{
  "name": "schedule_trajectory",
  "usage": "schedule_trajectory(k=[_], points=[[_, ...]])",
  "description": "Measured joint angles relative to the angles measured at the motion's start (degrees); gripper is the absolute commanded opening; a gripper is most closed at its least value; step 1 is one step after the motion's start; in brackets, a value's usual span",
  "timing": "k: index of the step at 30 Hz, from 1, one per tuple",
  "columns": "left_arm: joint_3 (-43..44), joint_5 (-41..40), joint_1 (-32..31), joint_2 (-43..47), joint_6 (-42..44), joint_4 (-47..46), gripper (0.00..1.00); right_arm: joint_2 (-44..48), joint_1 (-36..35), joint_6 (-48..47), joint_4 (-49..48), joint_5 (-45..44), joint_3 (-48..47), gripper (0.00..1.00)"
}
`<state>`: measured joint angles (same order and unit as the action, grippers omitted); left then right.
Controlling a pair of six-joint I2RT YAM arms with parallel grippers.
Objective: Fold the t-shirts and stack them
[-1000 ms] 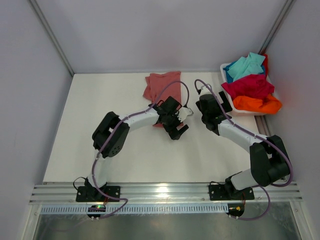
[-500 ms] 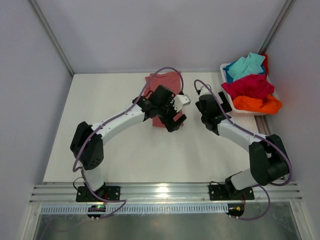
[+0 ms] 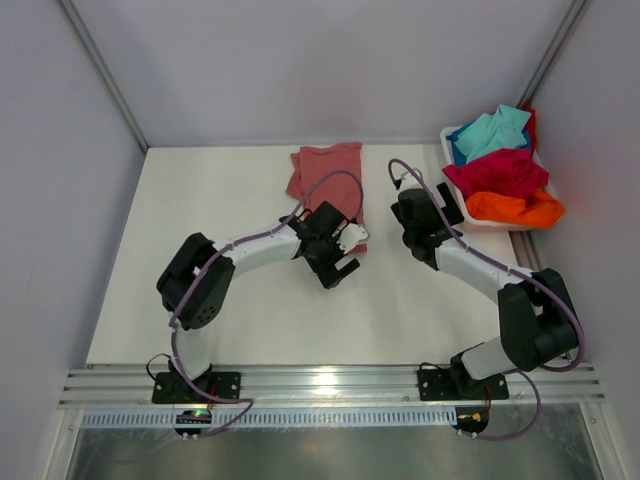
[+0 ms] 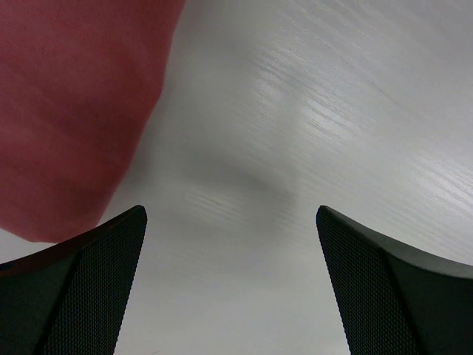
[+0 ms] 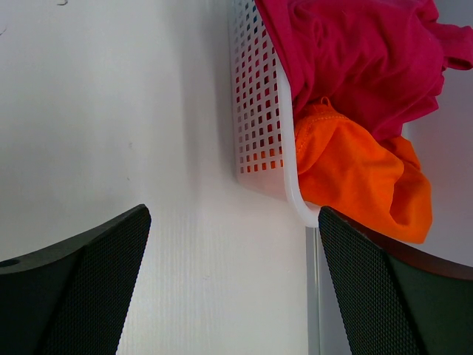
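Salmon-pink t-shirt [image 3: 325,172] lies folded on the far middle of the white table [image 3: 230,300], in the same spot as half a second ago. Its near end reaches just under the left gripper [image 3: 343,268]. That gripper has drawn back toward the near side. Half a second ago it sat over the middle of the shirt, now it is at the shirt's near edge, and the left elbow has swung in toward the centre. In the left wrist view the jaws are spread wide with nothing between them. There is bare table below and the pink cloth off to the upper left. Crimson t-shirt [image 3: 495,172], orange t-shirt [image 3: 515,208] and turquoise t-shirt [image 3: 490,130] are heaped in the white perforated tub [image 3: 452,135] at the far right, unchanged. Right gripper [image 5: 233,285] has not moved. It sits just left of the tub with its jaws spread wide, holding nothing.
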<state>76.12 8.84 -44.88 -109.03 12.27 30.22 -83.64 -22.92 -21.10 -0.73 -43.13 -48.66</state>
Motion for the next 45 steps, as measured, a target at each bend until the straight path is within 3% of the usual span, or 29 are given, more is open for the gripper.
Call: schedule_trajectory(k=[14,29,45], points=[[1.6,-3.5,0.0,3.4,0.9,-1.5,0.99,0.0,0.0,0.0,0.0,0.0,0.0,0.99],[-0.3,-21.1,0.0,-2.7,9.3,-8.6,0.99,0.0,0.0,0.0,0.0,0.0,0.0,0.99],[-1.0,-25.3,-0.1,-2.7,12.6,-11.3,0.99,0.0,0.0,0.0,0.0,0.0,0.0,0.99]])
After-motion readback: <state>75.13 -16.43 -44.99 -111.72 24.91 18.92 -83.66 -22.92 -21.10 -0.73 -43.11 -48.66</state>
